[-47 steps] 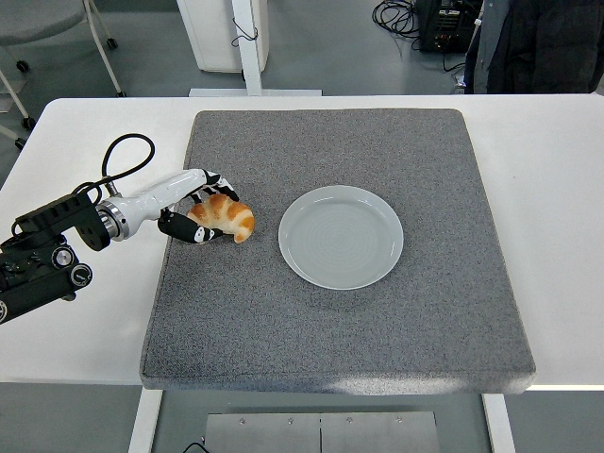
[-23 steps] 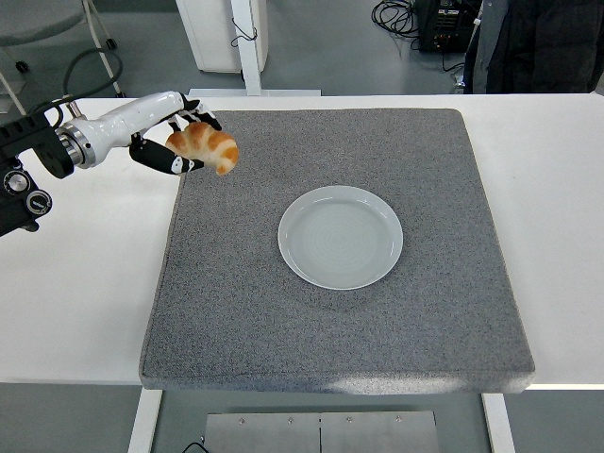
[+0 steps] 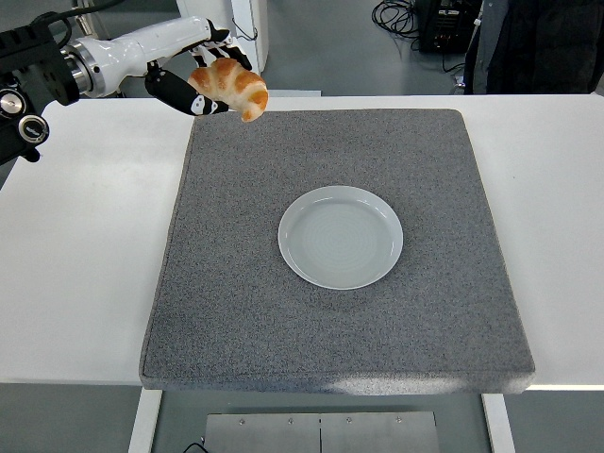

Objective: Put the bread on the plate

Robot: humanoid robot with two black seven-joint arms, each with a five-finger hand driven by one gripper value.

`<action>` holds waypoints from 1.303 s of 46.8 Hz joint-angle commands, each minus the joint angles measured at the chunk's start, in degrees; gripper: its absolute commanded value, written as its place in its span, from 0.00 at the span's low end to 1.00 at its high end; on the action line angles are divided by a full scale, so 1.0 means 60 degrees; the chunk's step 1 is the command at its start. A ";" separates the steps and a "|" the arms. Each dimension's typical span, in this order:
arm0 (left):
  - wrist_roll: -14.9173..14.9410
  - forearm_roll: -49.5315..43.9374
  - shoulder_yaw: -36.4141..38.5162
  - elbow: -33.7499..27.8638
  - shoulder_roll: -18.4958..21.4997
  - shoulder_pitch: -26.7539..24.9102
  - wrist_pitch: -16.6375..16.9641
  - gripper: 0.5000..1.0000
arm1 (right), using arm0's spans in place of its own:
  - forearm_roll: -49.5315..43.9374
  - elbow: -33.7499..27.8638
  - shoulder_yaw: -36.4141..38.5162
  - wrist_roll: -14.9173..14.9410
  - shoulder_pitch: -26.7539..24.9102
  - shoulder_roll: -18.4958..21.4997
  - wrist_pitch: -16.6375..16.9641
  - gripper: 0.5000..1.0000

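I am holding the bread (image 3: 231,87) in my left robot hand (image 3: 193,77), with the fingers (image 3: 179,92) wrapping around its left end. The bread is a golden-brown croissant with darker bands across it, and its free tip is pointing down and to the right. I am carrying it in the air, clear of any surface, over the far left corner of the grey mat (image 3: 236,302). My left arm is coming in from the upper left, its white forearm running along the top of the view.

The plate (image 3: 341,237) is sitting near the middle of the mat, pale grey-green, round and bare. It is lying well apart from the bread, nearer to me and to the right. The mat is covering most of the white worktop (image 3: 85,264), which is showing on both sides of it.

Dark clothing (image 3: 538,42) is hanging at the top right, beyond the far edge of the worktop. Cables and a dark box are lying on the floor up there.
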 commanded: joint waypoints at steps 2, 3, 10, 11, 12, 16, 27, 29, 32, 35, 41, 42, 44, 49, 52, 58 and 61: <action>0.0001 0.0085 0.0043 -0.0018 -0.0286 -0.0180 -0.0001 0.00 | 0.0006 0.0000 0.0000 0.0001 0.0001 0.0000 0.0000 1.00; 0.0001 0.0100 0.0043 -0.0018 -0.0345 -0.0195 -0.0001 0.00 | 0.0006 0.0000 0.0000 0.0001 0.0001 0.0000 0.0000 1.00; 0.0001 0.0173 0.0058 -0.0004 -0.0740 -0.0298 -0.0089 0.00 | 0.0006 0.0000 0.0000 0.0001 0.0001 0.0000 0.0000 1.00; 0.0001 0.0173 0.0072 -0.0004 -0.0814 -0.0312 -0.0089 0.00 | 0.0006 0.0000 0.0000 0.0001 0.0001 0.0000 0.0000 1.00; 0.0016 0.0188 0.0116 -0.0004 -0.0901 -0.0327 -0.0089 0.00 | 0.0006 0.0000 0.0000 0.0001 0.0001 0.0000 0.0000 1.00; 0.0031 0.0203 0.0336 -0.0004 -0.1399 -0.0473 -0.0074 0.00 | -0.0009 0.0000 0.0000 0.0001 0.0001 0.0000 0.0000 1.00; 0.0045 0.0539 0.0629 0.0040 -0.2351 -0.0767 -0.0045 0.00 | 0.0006 0.0000 0.0000 0.0001 0.0001 0.0000 0.0000 1.00; 0.0060 0.0583 0.0644 0.0084 -0.2484 -0.0781 -0.0045 0.00 | 0.0006 0.0000 0.0000 0.0001 0.0001 0.0000 0.0000 1.00; 0.0075 0.0627 0.0688 0.0114 -0.2674 -0.0825 -0.0045 0.00 | -0.0009 0.0000 0.0000 0.0001 0.0001 0.0000 0.0000 1.00; 0.0089 0.0671 0.0702 0.0143 -0.2879 -0.0884 -0.0045 0.00 | 0.0006 0.0000 0.0000 0.0001 0.0001 0.0000 0.0000 1.00; 0.0089 0.0847 0.0717 0.0494 -0.3318 -0.0899 -0.0045 0.00 | -0.0009 0.0000 0.0000 0.0001 0.0001 0.0000 0.0000 1.00; 0.0089 0.0920 0.0717 0.0567 -0.3406 -0.0899 -0.0045 0.00 | 0.0006 0.0000 0.0000 0.0001 0.0001 0.0000 0.0000 1.00; 0.0075 0.0993 0.0731 0.0699 -0.3567 -0.0884 -0.0045 0.00 | 0.0006 0.0000 0.0000 0.0001 0.0001 0.0000 0.0000 1.00; 0.0075 0.1008 0.0805 0.0846 -0.3861 -0.0840 -0.0045 0.00 | 0.0006 0.0000 0.0000 0.0001 0.0001 0.0000 0.0000 1.00; 0.0075 0.1008 0.0980 0.0861 -0.3934 -0.0811 -0.0045 0.00 | -0.0009 0.0000 0.0000 0.0001 0.0001 0.0000 0.0000 1.00; 0.0075 0.1023 0.1493 0.0992 -0.4139 -0.0738 0.0028 0.00 | -0.0009 0.0000 0.0000 0.0001 0.0001 0.0000 0.0000 1.00; 0.0060 0.1125 0.1640 0.1095 -0.4256 -0.0665 0.0058 0.00 | 0.0006 0.0000 0.0000 0.0001 0.0001 0.0000 0.0000 1.00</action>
